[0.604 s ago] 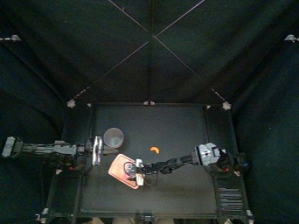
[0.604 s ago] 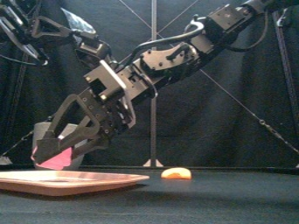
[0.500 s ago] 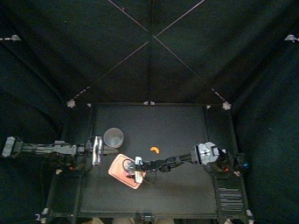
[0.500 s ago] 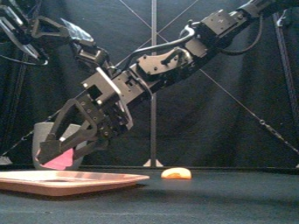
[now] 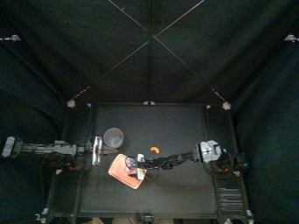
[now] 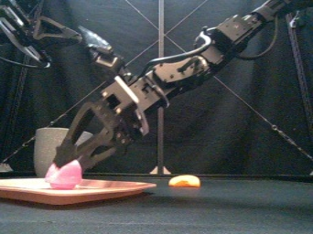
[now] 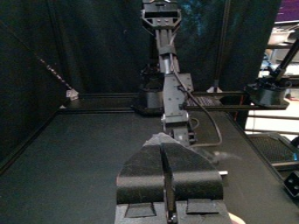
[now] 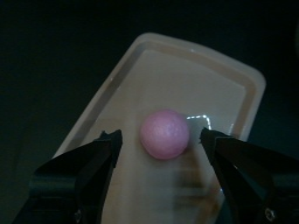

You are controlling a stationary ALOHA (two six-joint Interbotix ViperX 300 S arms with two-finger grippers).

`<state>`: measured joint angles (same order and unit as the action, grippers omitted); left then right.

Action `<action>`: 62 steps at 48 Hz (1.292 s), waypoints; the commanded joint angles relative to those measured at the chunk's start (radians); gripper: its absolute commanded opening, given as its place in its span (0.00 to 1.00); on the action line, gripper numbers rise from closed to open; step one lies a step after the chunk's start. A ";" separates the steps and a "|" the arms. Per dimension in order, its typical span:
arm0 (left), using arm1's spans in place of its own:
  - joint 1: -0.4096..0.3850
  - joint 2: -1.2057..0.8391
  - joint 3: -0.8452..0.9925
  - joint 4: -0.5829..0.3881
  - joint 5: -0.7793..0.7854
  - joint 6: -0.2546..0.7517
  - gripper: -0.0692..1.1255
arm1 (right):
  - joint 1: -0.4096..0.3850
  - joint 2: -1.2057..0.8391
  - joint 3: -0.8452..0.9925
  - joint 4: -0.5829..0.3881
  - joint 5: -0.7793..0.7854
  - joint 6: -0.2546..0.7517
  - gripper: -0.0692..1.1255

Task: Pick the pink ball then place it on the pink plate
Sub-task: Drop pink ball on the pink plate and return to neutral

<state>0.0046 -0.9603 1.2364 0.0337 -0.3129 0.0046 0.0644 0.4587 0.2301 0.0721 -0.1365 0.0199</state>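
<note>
The right claw (image 6: 88, 155) hangs wide open over the pink plate (image 6: 123, 187), one jaw on either side of the pink ball (image 6: 64, 174) and neither touching it, as far as the right wrist view shows. The ball sits free on the plate, near the middle of it and inside the low rim, so the placing looks done.

The risk lies in the way out. The ball is round and the plate nearly flat. If the arm leaves on a slant instead of rising clear, a jaw could clip the ball and send it over the rim onto the tabletop (image 5: 176, 179). A knock to the plate's edge would do the same.

Farther right, an orange toy (image 6: 185, 181) lies well apart. A grey cup (image 6: 49, 146) stands beyond the plate. The left claw (image 7: 166, 162) rests at the left, jaws pressed together.
</note>
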 commanded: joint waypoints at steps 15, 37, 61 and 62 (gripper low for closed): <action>0.000 0.002 -0.011 0.002 -0.009 0.000 0.10 | -0.063 -0.483 0.494 -0.021 -0.318 -0.006 0.91; 0.002 0.000 0.006 -0.002 -0.009 0.000 0.10 | -0.213 -1.014 0.911 -0.012 -0.354 -0.005 0.91; 0.023 0.000 0.028 -0.002 -0.011 0.000 0.10 | -0.328 -1.338 1.069 -0.023 -0.189 0.002 0.91; 0.023 0.000 0.029 -0.002 -0.009 0.000 0.10 | -0.328 -1.341 1.069 -0.023 -0.186 0.002 0.91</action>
<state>0.0245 -0.9633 1.2793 0.0322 -0.3145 0.0046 -0.2592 -0.8774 1.3100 0.0476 -0.3329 0.0230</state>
